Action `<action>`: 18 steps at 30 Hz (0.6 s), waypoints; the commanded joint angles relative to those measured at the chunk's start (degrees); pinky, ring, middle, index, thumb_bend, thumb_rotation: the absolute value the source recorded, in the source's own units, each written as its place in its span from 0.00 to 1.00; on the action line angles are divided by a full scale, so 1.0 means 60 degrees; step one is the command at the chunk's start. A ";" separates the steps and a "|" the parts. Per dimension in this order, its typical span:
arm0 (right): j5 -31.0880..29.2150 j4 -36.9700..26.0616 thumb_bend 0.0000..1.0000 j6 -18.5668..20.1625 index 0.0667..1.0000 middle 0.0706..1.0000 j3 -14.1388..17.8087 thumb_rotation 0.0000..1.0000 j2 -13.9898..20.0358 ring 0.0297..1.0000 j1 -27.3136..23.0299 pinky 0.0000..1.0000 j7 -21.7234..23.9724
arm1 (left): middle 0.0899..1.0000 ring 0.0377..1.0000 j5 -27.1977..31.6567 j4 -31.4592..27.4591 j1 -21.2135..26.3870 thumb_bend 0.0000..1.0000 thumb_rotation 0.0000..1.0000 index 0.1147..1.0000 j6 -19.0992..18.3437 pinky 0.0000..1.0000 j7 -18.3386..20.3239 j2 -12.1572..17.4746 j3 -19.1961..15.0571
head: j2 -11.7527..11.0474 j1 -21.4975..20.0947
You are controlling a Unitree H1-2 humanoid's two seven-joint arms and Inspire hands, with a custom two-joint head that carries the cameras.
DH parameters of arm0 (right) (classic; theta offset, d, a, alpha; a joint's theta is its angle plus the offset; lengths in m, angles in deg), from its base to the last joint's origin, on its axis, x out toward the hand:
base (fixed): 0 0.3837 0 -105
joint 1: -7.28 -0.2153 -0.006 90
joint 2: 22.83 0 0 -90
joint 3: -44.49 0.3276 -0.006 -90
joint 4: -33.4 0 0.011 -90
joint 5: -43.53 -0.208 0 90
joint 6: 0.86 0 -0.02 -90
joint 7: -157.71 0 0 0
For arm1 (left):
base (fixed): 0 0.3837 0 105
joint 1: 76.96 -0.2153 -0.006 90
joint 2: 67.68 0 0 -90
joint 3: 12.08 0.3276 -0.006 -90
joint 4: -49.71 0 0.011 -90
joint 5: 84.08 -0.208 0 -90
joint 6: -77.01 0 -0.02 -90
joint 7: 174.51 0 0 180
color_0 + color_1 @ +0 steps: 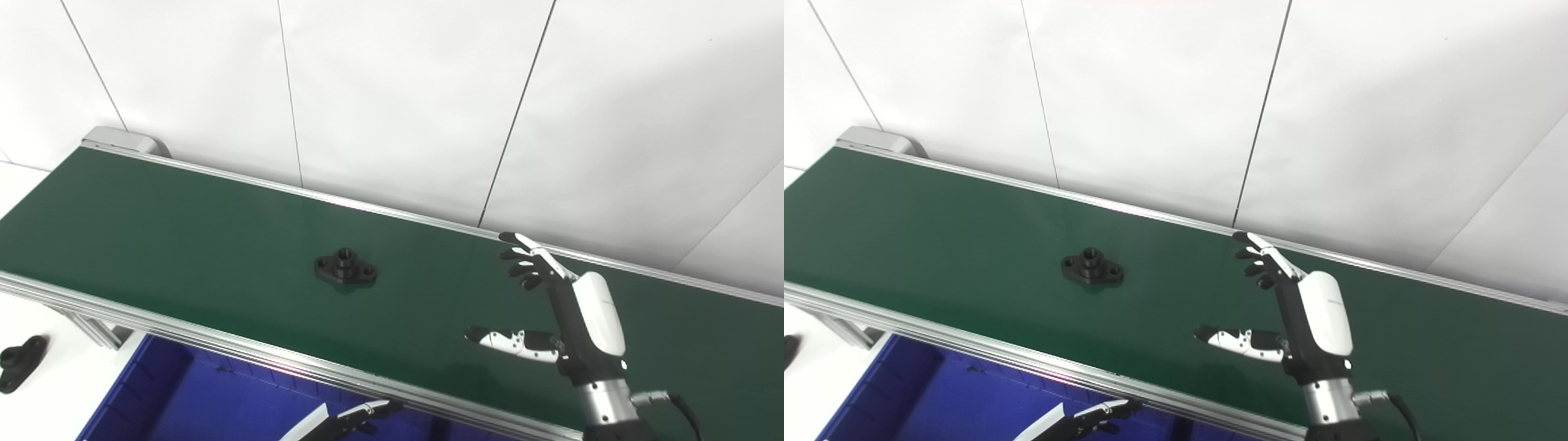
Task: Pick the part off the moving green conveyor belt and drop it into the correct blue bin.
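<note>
White wall panels are seen behind the green conveyor belt (184,233). On it, mid-belt, a black flanged part (345,267) lies flat; it is judged rigid, fairly heavy, best pinched across its raised central boss. The right hand (572,318) is held spread and empty, with the part well apart at its 10 o'clock. The left hand (355,418) is barely seen over the blue bin (184,398); its state cannot be told.

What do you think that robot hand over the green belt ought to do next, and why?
Probably the right hand should slide left along the belt toward the black part and lower over it. Its fingers and thumb are spread apart and hold nothing, and the part lies flat on the belt, well to the hand's left and untouched.
</note>
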 commanded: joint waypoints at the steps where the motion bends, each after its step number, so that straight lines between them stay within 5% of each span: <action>1: 0.0139 -0.0131 0.77 0.0332 0.82 0.70 -0.0066 0.38 -0.0165 0.63 -0.0416 0.54 0.0075 | 0.93 0.90 0.0111 -0.0269 0.0043 0.87 0.31 0.88 0.0353 0.82 0.0012 0.0132 -0.0062 | 0.0015 -0.0012; 12: 0.0565 0.0550 0.79 0.1148 0.83 0.72 -0.0479 0.41 -0.0361 0.66 -0.1288 0.57 0.0444 | 0.94 0.92 0.0293 -0.0241 0.0092 0.85 0.34 0.89 0.0355 0.84 0.0207 0.0204 -0.0157 | 0.0222 -0.0294; 18: 0.0671 0.1111 0.79 0.1082 0.82 0.70 -0.0667 0.41 -0.0486 0.66 -0.1611 0.59 0.0169 | 0.94 0.92 0.0203 -0.0356 0.0080 0.84 0.33 0.89 0.0350 0.85 0.0246 0.0303 -0.0175 | 0.0340 -0.0526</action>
